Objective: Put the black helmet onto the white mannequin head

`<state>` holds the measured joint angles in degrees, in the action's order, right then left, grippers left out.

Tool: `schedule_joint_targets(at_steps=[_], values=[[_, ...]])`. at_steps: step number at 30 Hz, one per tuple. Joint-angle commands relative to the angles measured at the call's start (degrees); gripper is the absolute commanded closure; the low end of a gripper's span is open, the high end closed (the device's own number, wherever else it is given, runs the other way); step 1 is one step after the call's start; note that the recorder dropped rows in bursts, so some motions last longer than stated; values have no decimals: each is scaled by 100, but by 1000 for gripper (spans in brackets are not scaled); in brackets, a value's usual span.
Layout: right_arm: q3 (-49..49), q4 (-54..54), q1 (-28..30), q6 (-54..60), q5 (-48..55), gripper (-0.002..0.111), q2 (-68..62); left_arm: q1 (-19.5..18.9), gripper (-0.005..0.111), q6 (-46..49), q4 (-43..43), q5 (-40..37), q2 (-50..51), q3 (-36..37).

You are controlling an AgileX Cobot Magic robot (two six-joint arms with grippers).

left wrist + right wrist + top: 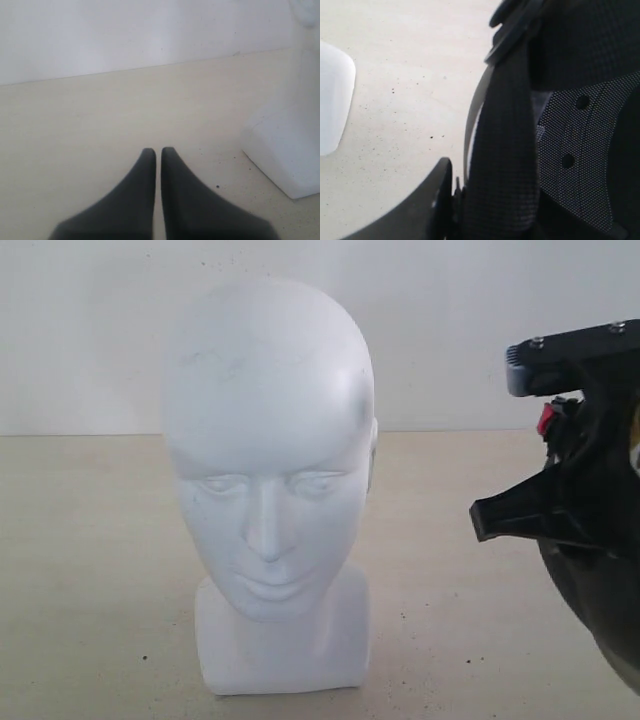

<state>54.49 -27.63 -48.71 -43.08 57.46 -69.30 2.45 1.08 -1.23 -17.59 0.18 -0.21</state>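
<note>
Head (268,440) stands upright on the table (90,570). Your right gripper (462,192) clamps the helmet (595,590) by its rim, apart from the head. Your left gripper (158,155) is pinched together, empty.

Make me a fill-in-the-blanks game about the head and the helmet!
1. The mannequin head is the colour ____.
2. The black helmet is at the ____ edge of the exterior view.
3. On top of the head there is ____.
4. Open or shut? The left tool is ____.
Missing words: white; right; nothing; shut.
</note>
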Motion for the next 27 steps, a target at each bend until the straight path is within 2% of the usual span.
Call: schedule_joint_targets(at_steps=[1, 11, 27], values=[[186, -258, 24, 306, 226, 108, 494, -17, 102, -16, 40, 2, -18, 21], [750, 105, 24, 1086, -490, 108, 1219, -17, 102, -16, 40, 2, -18, 21], [1469, 5, 24, 1943, -1326, 108, 1271, -17, 102, -16, 40, 2, -18, 21]])
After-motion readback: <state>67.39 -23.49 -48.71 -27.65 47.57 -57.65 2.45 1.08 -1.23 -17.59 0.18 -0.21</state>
